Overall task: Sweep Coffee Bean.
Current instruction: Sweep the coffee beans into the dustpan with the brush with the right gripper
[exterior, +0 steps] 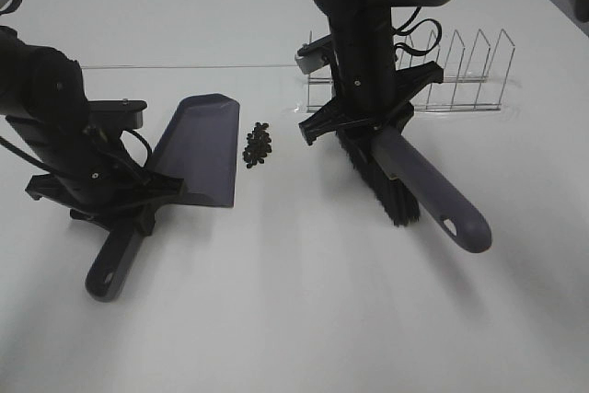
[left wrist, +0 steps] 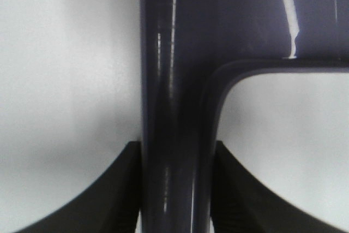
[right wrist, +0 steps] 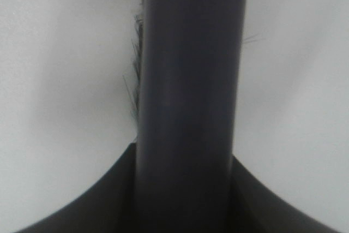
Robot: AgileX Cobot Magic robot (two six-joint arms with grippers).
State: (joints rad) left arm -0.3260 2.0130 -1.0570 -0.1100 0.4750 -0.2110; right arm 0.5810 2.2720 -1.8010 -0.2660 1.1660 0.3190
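A small heap of dark coffee beans lies on the white table, just right of the purple-grey dustpan. My left gripper is shut on the dustpan's handle, with the pan's open edge facing the beans. My right gripper is shut on the grey brush handle. The brush's black bristles are just above the table well right of the beans. The right wrist view shows the brush handle between the jaws. No beans show in either wrist view.
A clear wire rack stands behind the right arm at the back right. A thin seam line crosses the table at the back.
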